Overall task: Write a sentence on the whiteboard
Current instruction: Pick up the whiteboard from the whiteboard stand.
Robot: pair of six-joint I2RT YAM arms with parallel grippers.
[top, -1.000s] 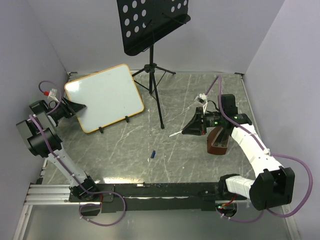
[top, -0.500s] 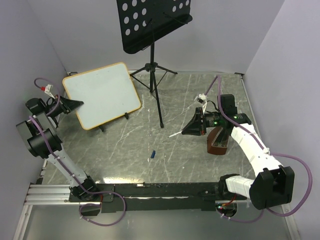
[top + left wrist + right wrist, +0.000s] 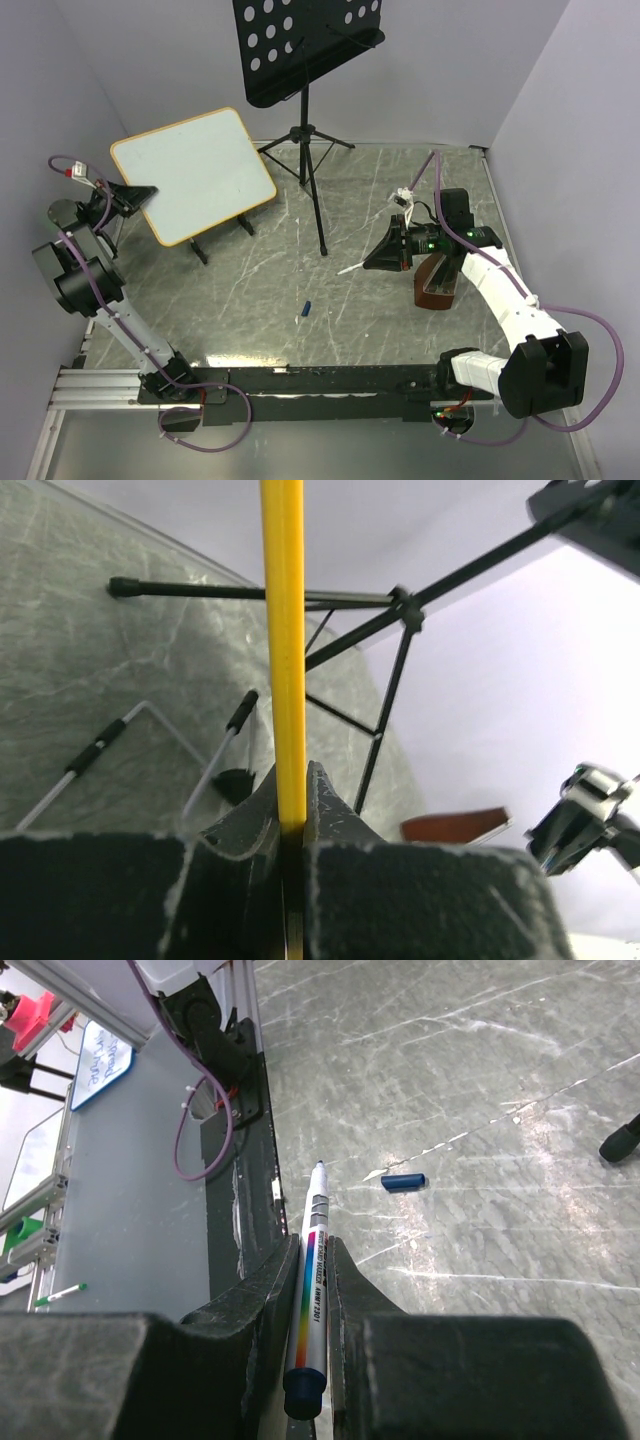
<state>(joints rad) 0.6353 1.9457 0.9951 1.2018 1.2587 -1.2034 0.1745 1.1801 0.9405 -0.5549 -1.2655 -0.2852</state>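
Left of the music stand (image 3: 305,45): left gripper (image 3: 133,192), fingers clamped on the frame edge of the whiteboard (image 3: 195,175). Board raised and tilted since a second ago, feet seemingly off the table (image 3: 260,290). Face blank, no sentence visible. Right of the stand: right gripper (image 3: 385,250), closed on uncapped marker (image 3: 312,1290). Cap (image 3: 306,310) lies before the stand. Judged: board being presented for writing.
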